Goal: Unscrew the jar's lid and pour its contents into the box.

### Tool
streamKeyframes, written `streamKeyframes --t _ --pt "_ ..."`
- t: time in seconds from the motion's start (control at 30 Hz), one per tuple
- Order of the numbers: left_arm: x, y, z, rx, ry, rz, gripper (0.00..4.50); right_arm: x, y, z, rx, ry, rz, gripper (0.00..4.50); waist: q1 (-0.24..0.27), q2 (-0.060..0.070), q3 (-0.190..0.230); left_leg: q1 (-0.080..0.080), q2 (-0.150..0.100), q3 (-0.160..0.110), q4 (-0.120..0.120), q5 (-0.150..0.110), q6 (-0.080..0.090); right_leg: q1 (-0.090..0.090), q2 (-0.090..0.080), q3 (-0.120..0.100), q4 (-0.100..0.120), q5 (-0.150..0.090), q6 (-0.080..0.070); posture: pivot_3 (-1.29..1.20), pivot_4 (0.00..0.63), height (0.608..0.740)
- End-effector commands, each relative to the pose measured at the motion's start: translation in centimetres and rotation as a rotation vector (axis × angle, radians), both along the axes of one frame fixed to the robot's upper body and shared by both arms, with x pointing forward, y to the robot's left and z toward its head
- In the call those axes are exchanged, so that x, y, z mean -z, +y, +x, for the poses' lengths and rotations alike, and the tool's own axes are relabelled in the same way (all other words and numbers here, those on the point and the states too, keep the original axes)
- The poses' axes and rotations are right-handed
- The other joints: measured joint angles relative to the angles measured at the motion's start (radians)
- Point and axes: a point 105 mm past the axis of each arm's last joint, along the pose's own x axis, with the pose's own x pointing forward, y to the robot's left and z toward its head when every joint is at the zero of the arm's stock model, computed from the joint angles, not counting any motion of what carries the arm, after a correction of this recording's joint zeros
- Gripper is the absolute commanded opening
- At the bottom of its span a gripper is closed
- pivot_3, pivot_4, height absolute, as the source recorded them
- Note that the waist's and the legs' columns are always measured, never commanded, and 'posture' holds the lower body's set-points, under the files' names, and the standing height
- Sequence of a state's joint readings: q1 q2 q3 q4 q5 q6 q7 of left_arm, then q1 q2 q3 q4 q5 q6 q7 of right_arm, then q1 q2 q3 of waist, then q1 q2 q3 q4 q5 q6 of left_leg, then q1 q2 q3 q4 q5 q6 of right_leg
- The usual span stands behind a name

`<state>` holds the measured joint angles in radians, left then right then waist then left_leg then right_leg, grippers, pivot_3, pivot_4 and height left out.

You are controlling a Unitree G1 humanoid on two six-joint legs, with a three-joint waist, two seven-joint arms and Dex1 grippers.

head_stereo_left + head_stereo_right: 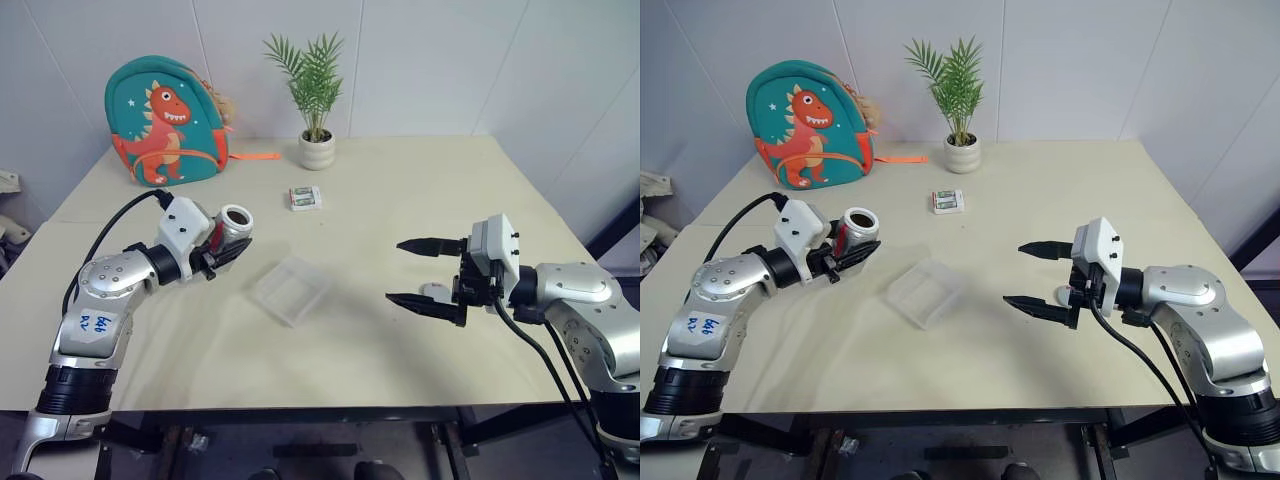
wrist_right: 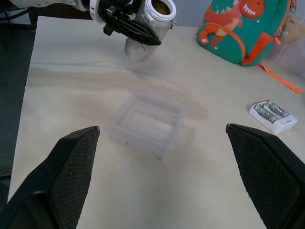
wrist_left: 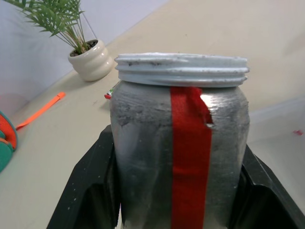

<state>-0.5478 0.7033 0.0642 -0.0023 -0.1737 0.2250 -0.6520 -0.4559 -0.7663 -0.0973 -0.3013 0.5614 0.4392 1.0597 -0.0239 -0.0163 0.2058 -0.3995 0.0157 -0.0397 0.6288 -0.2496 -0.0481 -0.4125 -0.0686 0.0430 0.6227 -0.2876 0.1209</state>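
Left tool clamped on jar, lidless, held above counter beside box. Jar bottom hidden by fingers. Brownish bit inside jar mouth, possibly contents. Right tool wide open, empty, opposite side of box.

A white sticker with blue handwriting is seen on the left forearm, but the marks cannot be read with certainty. Printing is carried on the small white-and-green packet on the desk, too small to be read. No letters or numbers are shown on the dinosaur backpack.
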Motion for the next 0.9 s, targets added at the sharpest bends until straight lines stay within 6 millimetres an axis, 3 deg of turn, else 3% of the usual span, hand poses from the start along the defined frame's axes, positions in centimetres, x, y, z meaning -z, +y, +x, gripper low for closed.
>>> streamKeyframes --t 0.03,0.2,0.4,0.57,0.67,0.9 --pt "-0.5 -0.5 0.5 -0.007 -0.106 0.17 2.2 -1.2 0.1 -0.3 0.002 -0.061 0.03 4.48 -0.003 0.0 0.0 0.0 0.0 0.0 0.0 0.0 0.0 0.0 0.0 0.0 0.0 0.0 0.0 0.0 0.15 0.74" --pt "-1.0 -1.3 1.1 -0.021 -0.321 0.484 2.2 -0.9 0.4 0.1 0.012 -0.052 0.058 4.48 -0.003 0.0 0.0 0.0 0.0 0.0 0.0 0.0 0.0 -0.001 0.001 0.0 0.001 0.0 0.0 0.0 0.15 0.74" --pt "-4.3 -3.8 0.9 -0.009 -0.81 0.888 2.2 -0.5 0.8 0.5 0.023 -0.036 0.103 4.48 0.002 0.0 0.0 -0.002 0.0 0.0 0.001 0.0 0.0 -0.001 0.0 0.0 0.0 0.001 0.001 0.0 0.15 0.74" --pt "-3.7 -5.5 -0.4 0.098 -1.211 1.268 2.2 -0.2 1.3 0.8 0.023 -0.028 0.136 4.48 -0.004 0.0 0.0 -0.003 -0.001 0.001 0.0 -0.001 0.001 -0.002 -0.001 0.001 -0.001 0.001 0.002 0.0 0.15 0.74" --pt "-3.8 -5.0 0.7 0.035 -1.282 1.334 2.2 -0.3 1.7 1.0 0.022 -0.028 0.165 4.48 -0.003 0.0 0.0 -0.002 0.0 0.002 0.0 0.0 0.001 -0.002 0.0 0.001 0.001 0.001 0.002 0.0 0.15 0.74" --pt "-0.9 -6.1 1.4 0.101 -1.356 1.404 2.2 -0.7 2.4 1.2 0.031 -0.029 0.233 4.48 0.0 0.0 0.0 -0.002 -0.001 0.002 0.002 0.0 0.002 -0.002 0.0 0.001 0.004 0.001 0.002 0.0 0.15 0.74"
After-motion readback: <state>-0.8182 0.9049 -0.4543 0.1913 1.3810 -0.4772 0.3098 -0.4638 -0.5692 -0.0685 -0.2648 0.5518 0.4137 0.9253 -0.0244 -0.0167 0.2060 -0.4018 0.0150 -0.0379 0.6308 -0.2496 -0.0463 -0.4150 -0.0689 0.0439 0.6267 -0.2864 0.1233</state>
